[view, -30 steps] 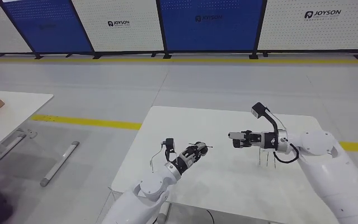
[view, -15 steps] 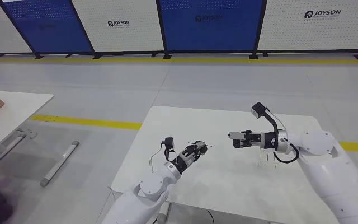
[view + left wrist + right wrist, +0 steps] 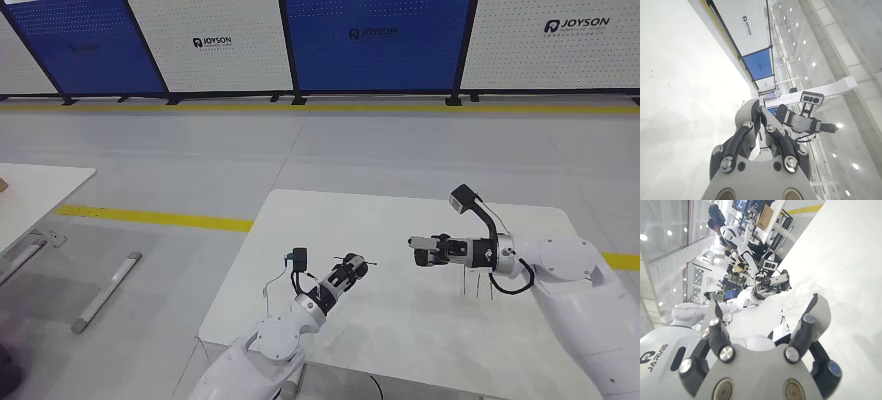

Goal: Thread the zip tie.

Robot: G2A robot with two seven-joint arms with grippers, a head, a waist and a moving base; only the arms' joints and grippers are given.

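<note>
My left gripper (image 3: 352,266) is over the white table's (image 3: 400,320) middle and shut on a thin black zip tie (image 3: 368,264). A short dark end of the zip tie (image 3: 743,102) pokes out on each side of the closed fingers (image 3: 753,109). My right gripper (image 3: 420,248) hovers a short way to the right, pointing at the left one, with a gap between them. From the right wrist its fingers (image 3: 817,306) stand wide apart with nothing between them, and the left gripper (image 3: 780,283) shows ahead of them.
The table's front edge (image 3: 260,345) runs close to the left arm. A few thin dark strands (image 3: 476,290) lie under the right wrist. A second white table (image 3: 30,195) and a grey bar (image 3: 105,292) on the floor are far left.
The left wrist has turned a little and its gripper has shifted slightly toward the table's front. The right arm has stayed almost still.
</note>
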